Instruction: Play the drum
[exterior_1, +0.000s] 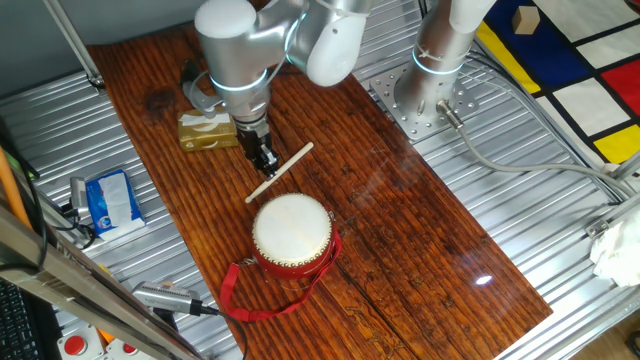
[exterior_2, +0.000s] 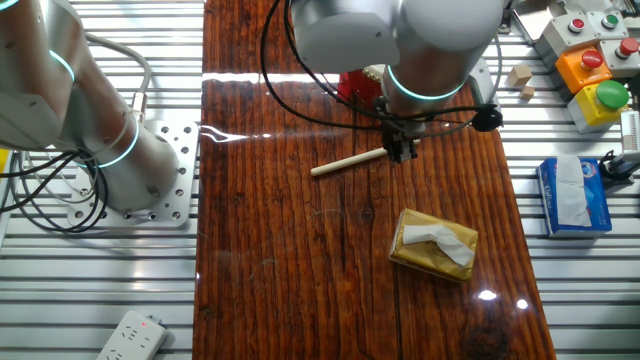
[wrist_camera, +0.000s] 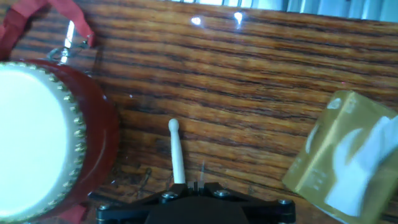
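The drum (exterior_1: 292, 232) stands on the wooden table with its cream skin up, a red body and a red ribbon strap (exterior_1: 240, 295). In the hand view the drum (wrist_camera: 31, 124) fills the left edge. In the other fixed view only a red bit of it (exterior_2: 352, 82) shows behind the arm. My gripper (exterior_1: 266, 166) is partly open above the thin pale wooden stick (exterior_1: 295, 160), just beyond the drum. In the hand view the stick (wrist_camera: 176, 152) runs out from beneath the partly open jaws, to the right of the drum. It also shows in the other fixed view (exterior_2: 345, 163).
A gold tissue pack (exterior_1: 207, 130) lies on the table beside the gripper and shows at the right of the hand view (wrist_camera: 348, 155). A blue tissue pack (exterior_1: 112, 200) and button boxes (exterior_2: 590, 70) sit off the wooden top. The arm's base (exterior_1: 420, 95) is at the table's side.
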